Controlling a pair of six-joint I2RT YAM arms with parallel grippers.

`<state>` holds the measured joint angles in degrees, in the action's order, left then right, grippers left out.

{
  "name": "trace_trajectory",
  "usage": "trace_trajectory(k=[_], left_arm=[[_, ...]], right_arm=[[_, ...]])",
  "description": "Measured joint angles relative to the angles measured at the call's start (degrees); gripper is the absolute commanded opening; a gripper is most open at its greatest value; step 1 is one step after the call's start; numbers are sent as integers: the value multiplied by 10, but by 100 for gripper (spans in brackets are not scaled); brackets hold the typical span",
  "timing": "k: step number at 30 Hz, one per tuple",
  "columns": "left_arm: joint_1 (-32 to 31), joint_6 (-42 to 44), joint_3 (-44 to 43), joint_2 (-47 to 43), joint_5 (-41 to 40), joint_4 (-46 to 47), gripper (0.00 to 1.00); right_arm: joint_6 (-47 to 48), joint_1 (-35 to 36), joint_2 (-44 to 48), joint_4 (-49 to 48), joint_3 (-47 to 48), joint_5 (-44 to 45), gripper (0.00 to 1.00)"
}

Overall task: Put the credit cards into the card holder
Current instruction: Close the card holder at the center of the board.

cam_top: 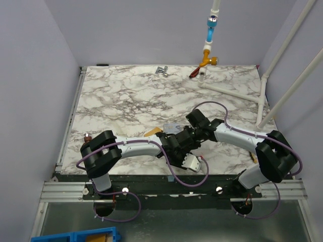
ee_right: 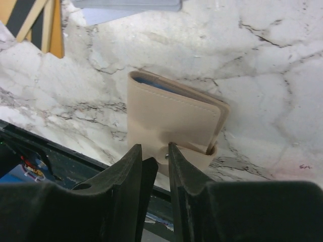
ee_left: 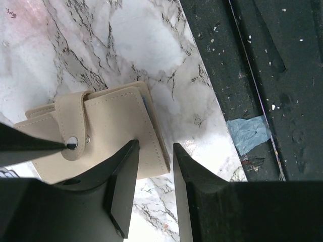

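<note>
Your left fingers point(ee_left: 123, 181) stand narrowly parted over the card holder's point(ee_left: 116, 136) corner on the worktop point(ee_left: 141, 40); your right fingers point(ee_right: 133, 176), narrowly parted too, straddle its snap strap point(ee_right: 194, 157).

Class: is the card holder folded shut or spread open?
Folded shut: the card holder lies with covers together, its strap across the front. Whether the snap is fastened cannot be told.

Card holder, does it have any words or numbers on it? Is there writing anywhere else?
None can be read.
The card holder is plain tan, with no writing.
A colourful label at the right wrist view's lower left is too blurred to read.
The grey card shows no readable print here.
</note>
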<state>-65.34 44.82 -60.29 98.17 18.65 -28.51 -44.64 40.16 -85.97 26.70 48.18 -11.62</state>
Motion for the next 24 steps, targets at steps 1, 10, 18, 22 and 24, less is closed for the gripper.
trace_trajectory(k=[1, 10, 18, 22, 24], left_arm=[[0, 0, 0, 0, 0, 0, 34], [7, 0, 0, 0, 0, 1, 32], [16, -1, 8, -7, 1, 2, 30], [17, -4, 20, -17, 0, 8, 30], [18, -5, 24, -21, 0, 12, 30]], right_arm=[[2, 1, 0, 2, 5, 0, 31], [16, 13, -5, 24, 26, 5, 31], [28, 25, -20, 60, 46, 22, 31], [31, 33, -26, 71, 56, 30, 31], [32, 37, -30, 78, 61, 34, 29]])
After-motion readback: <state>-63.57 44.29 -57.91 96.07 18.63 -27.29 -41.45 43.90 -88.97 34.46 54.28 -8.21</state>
